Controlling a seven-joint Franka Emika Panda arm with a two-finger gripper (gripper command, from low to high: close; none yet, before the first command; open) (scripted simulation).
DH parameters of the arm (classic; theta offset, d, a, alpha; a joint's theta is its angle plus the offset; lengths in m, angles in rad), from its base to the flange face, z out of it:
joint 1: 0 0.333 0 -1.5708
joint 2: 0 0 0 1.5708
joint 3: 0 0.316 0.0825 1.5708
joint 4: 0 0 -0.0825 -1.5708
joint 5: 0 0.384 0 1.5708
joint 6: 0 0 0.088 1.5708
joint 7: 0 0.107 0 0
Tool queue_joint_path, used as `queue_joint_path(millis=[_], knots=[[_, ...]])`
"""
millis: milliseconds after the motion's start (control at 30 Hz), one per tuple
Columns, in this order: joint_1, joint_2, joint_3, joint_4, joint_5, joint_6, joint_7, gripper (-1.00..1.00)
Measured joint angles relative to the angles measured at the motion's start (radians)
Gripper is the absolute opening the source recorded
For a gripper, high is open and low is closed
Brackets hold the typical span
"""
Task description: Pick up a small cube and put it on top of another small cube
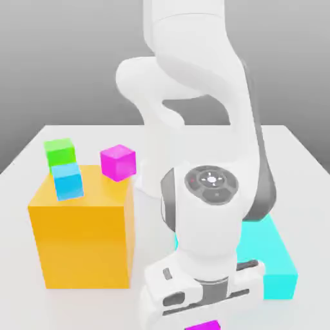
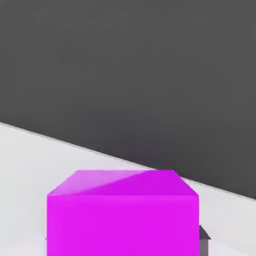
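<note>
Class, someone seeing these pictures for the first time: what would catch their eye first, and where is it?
The big white robot arm dominates the centre of the exterior view, bent down over a small violet-magenta cube at the bottom edge. On the exterior view's left, a large orange block carries a small light-blue cube, with a small pink-magenta cube just behind.

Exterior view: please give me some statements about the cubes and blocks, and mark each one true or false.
1. The blue cube rests on the orange block. True.
2. The green cube is at the exterior view's right. False: it is at the left, behind the blue cube.
3. A magenta cube shows behind the orange block. True.
4. The cyan block is stacked on the orange block. False: it lies on the table, at the right.
</note>
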Motion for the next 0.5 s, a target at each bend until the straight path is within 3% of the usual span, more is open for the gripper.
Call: queue_joint_path(millis=[500], knots=[[-0.083, -0.494, -0.048, -0.146, 0.04, -0.348, 0.162, -1.0]])
